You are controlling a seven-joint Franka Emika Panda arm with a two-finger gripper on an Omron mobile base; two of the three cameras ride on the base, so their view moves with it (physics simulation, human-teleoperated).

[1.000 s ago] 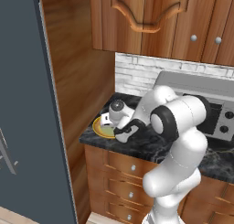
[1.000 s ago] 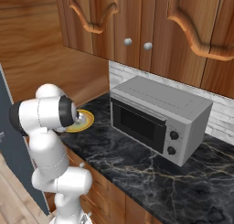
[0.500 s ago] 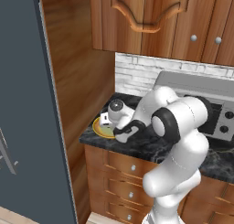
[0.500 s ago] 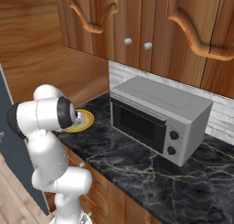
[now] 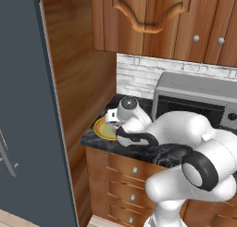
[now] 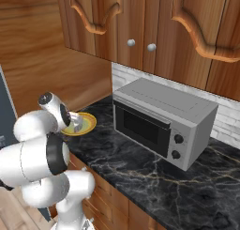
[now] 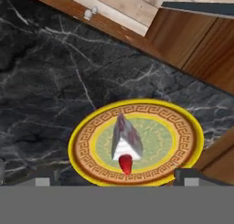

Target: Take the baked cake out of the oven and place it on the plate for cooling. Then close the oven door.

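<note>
White wedge of cake with a red strawberry (image 7: 124, 143) rests on the yellow-rimmed patterned plate (image 7: 185, 127) near the black marble bench's (image 7: 50, 90) corner — fingers (image 7: 185, 178) spread, clear of it. Placing looks done — next, likely retreat, the oven door already shut.

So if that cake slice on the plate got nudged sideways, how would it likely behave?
The cake slice stands as a narrow wedge, so it would probably tip rather than slide. It looks soft, likely crumbling under a firm push. The plate rim is shallow and may not stop it.
</note>
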